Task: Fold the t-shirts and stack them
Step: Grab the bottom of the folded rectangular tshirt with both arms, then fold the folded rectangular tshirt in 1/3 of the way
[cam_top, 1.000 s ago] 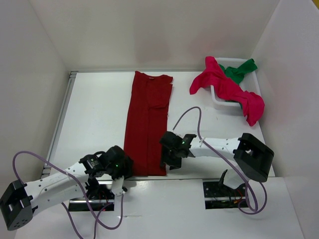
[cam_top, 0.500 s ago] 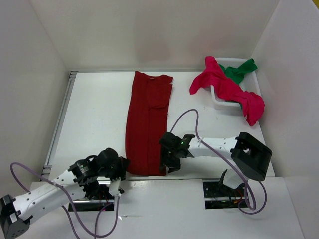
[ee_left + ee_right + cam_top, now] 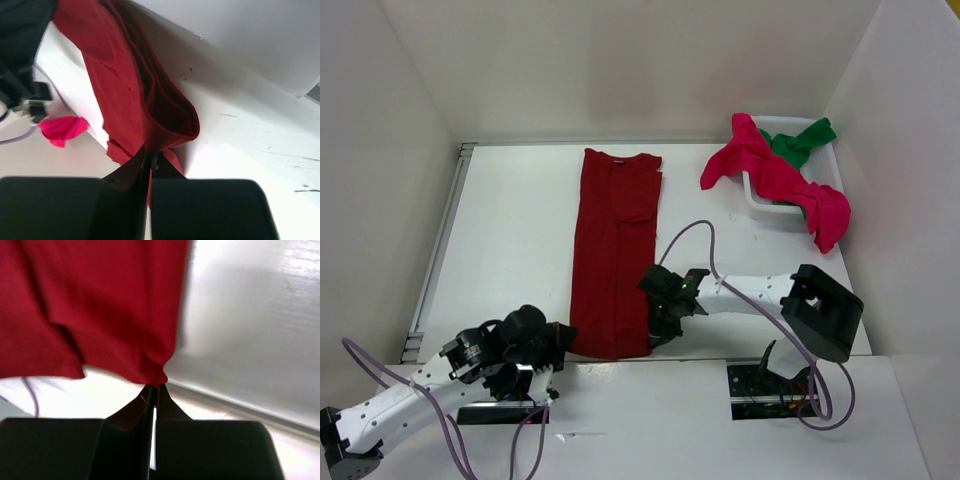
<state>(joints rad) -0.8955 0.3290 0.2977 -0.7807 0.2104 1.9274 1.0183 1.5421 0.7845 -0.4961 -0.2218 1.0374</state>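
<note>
A dark red t-shirt lies folded into a long strip down the middle of the table. My left gripper is shut on its near left corner, and the wrist view shows the cloth pinched between the closed jaws. My right gripper is shut on the near right corner, the hem bunching at the jaw tips. A crimson t-shirt drapes over the front of the white basket at the back right, with a green t-shirt behind it.
White walls close in the table on the left, back and right. A metal rail runs along the left edge. A purple cable loops over the table beside the right arm. The arm bases sit at the near edge.
Both grippers have shut on the dark red shirt's near corners, the left first. The left gripper has risen a little. The shirt has slid slightly toward me.
</note>
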